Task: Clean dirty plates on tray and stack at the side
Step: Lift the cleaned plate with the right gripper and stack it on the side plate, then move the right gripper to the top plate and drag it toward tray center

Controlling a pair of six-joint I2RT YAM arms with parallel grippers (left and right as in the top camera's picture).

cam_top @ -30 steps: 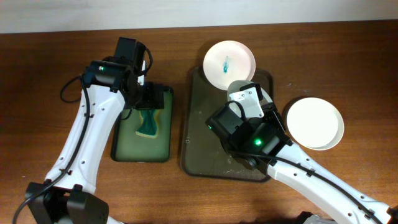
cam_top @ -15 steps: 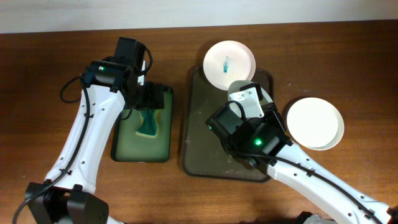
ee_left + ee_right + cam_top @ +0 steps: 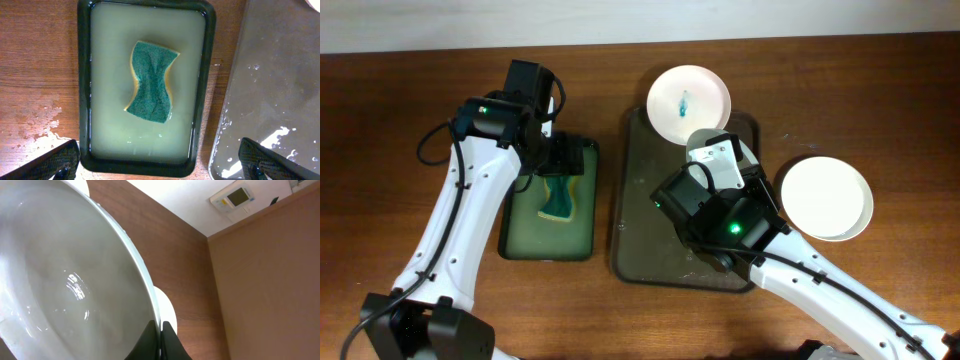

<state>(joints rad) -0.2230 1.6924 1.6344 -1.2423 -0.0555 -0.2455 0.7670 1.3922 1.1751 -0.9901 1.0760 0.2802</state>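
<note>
left gripper wide, above sponge | right gripper pinching plate rim, seemingly tilted near tray right edge

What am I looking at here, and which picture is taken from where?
Two white robot arms work at a wooden table. One picture looks down from above. The other two come from cameras on the wrists. The left claw is open, above a green tray of yellowish liquid with a sponge in it. The right claw is shut on the rim of a white plate, over the dark tray. A smeared plate sits at that tray's far edge, and a clean plate lies on the table to its right.
</note>
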